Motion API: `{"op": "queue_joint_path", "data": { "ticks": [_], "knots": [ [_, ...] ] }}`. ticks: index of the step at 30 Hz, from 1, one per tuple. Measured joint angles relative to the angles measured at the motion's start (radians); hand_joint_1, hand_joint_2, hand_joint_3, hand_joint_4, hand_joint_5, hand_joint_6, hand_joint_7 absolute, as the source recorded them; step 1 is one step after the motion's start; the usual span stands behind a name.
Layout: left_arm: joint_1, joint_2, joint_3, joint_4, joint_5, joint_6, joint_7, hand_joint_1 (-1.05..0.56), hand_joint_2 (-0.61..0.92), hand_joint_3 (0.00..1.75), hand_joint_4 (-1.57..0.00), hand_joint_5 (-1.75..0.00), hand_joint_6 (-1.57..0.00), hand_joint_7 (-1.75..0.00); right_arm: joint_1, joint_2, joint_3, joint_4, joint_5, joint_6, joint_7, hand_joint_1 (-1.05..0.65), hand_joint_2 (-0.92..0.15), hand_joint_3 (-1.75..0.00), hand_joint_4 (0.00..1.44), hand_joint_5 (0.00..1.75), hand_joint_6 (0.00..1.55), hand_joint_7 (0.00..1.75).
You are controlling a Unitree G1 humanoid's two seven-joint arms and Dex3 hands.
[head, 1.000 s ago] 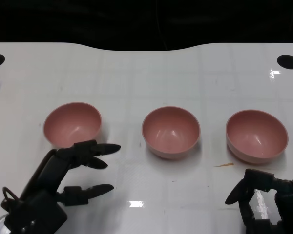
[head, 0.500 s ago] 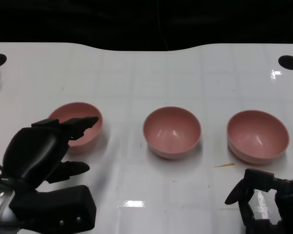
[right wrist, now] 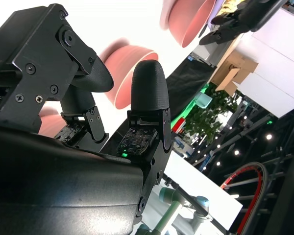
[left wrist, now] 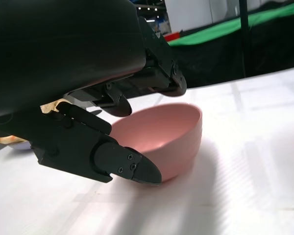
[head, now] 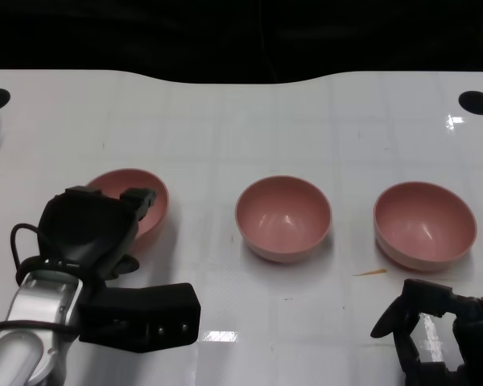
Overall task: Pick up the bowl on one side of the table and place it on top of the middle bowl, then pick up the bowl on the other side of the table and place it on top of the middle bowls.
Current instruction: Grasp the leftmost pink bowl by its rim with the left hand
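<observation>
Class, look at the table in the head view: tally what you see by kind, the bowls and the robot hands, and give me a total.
Pink bowls: 3 (left bowl, middle bowl, right bowl)
Black robot hands: 2 (left robot hand, right robot hand)
Total: 5

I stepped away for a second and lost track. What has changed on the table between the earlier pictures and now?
The left hand moved forward from the table in front of the left bowl and turned over; its fingers now are open at the near rim, none inside the bowl yet. It does not grip yet. The middle bowl, the right bowl and the right hand stayed put; the left bowl still sits on the table.
</observation>
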Motion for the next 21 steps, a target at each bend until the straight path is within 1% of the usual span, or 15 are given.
{"op": "queue_joint_path", "data": {
  "ticks": [5,6,9,12,13,14,15,16,17,18,19,21],
  "knots": [
    [-0.09,-0.027,-0.078,0.166,0.013,0.056,0.0,-0.51,0.92,0.03,-0.8,-0.13,-0.58,-0.03,0.002,0.0,0.001,-0.002,-0.001,0.004,0.0,0.05,-0.18,-1.56,0.83,1.58,0.87,1.21],
    [-0.103,-0.03,-0.09,0.189,0.011,0.058,0.001,-0.48,0.92,0.05,-0.88,-0.18,-0.6,-0.04,0.003,0.0,0.001,-0.002,-0.001,0.004,0.0,0.06,-0.19,-1.57,0.83,1.58,0.87,1.21],
    [-0.145,-0.041,-0.118,0.266,-0.002,0.059,0.003,-0.46,0.92,0.06,-0.97,-0.23,-0.65,-0.05,0.002,0.0,0.0,-0.003,-0.011,0.004,-0.002,0.06,-0.19,-1.56,0.83,1.58,0.87,1.2],
    [-0.182,-0.046,-0.14,0.342,-0.019,0.045,0.035,-0.42,0.92,0.03,-0.99,-0.22,-0.81,-0.07,0.003,0.0,0.0,-0.004,-0.022,0.004,-0.006,0.06,-0.19,-1.56,0.83,1.57,0.87,1.2],
    [-0.191,-0.047,-0.144,0.367,-0.031,0.031,0.049,-0.41,0.92,0.02,-1.02,-0.26,-0.89,-0.08,0.003,0.0,0.0,-0.004,-0.023,0.005,-0.007,0.06,-0.19,-1.56,0.83,1.57,0.87,1.2],
    [-0.2,-0.047,-0.15,0.39,-0.042,0.015,0.067,-0.41,0.9,0.01,-1.0,-0.45,-1.02,-0.05,0.003,0.0,0.0,-0.005,-0.023,0.005,-0.007,0.05,-0.19,-1.56,0.83,1.57,0.87,1.2],
    [-0.208,-0.047,-0.155,0.413,-0.047,-0.005,0.094,-0.41,0.89,0.01,-0.92,-0.72,-1.09,-0.03,0.003,0.0,0.0,-0.005,-0.024,0.005,-0.008,0.05,-0.19,-1.55,0.83,1.57,0.87,1.2],
    [-0.217,-0.046,-0.16,0.44,-0.052,-0.029,0.13,-0.4,0.85,0.01,-0.84,-1.09,-1.14,-0.02,0.003,0.0,0.0,-0.005,-0.024,0.005,-0.008,0.05,-0.19,-1.56,0.83,1.57,0.87,1.2],
    [-0.223,-0.045,-0.163,0.465,-0.058,-0.056,0.177,-0.39,0.83,0.01,-0.78,-1.43,-1.18,-0.02,0.003,0.0,0.0,-0.005,-0.023,0.005,-0.008,0.05,-0.19,-1.56,0.83,1.58,0.87,1.2],
    [-0.228,-0.044,-0.165,0.489,-0.068,-0.082,0.224,-0.37,0.84,0.01,-0.75,-1.58,-1.2,-0.01,0.003,0.0,0.0,-0.005,-0.023,0.005,-0.008,0.06,-0.18,-1.56,0.83,1.58,0.87,1.2],
    [-0.231,-0.044,-0.17,0.506,-0.075,-0.105,0.267,-0.35,0.85,0.02,-0.75,-1.66,-1.21,-0.02,0.003,0.0,0.0,-0.005,-0.023,0.005,-0.008,0.06,-0.18,-1.56,0.83,1.57,0.87,1.2],
    [-0.235,-0.044,-0.179,0.521,-0.082,-0.133,0.33,-0.35,0.86,0.02,-0.76,-1.73,-1.22,-0.01,0.003,0.0,0.0,-0.005,-0.025,0.005,-0.011,0.06,-0.18,-1.56,0.84,1.57,0.88,1.2]
  ]
}}
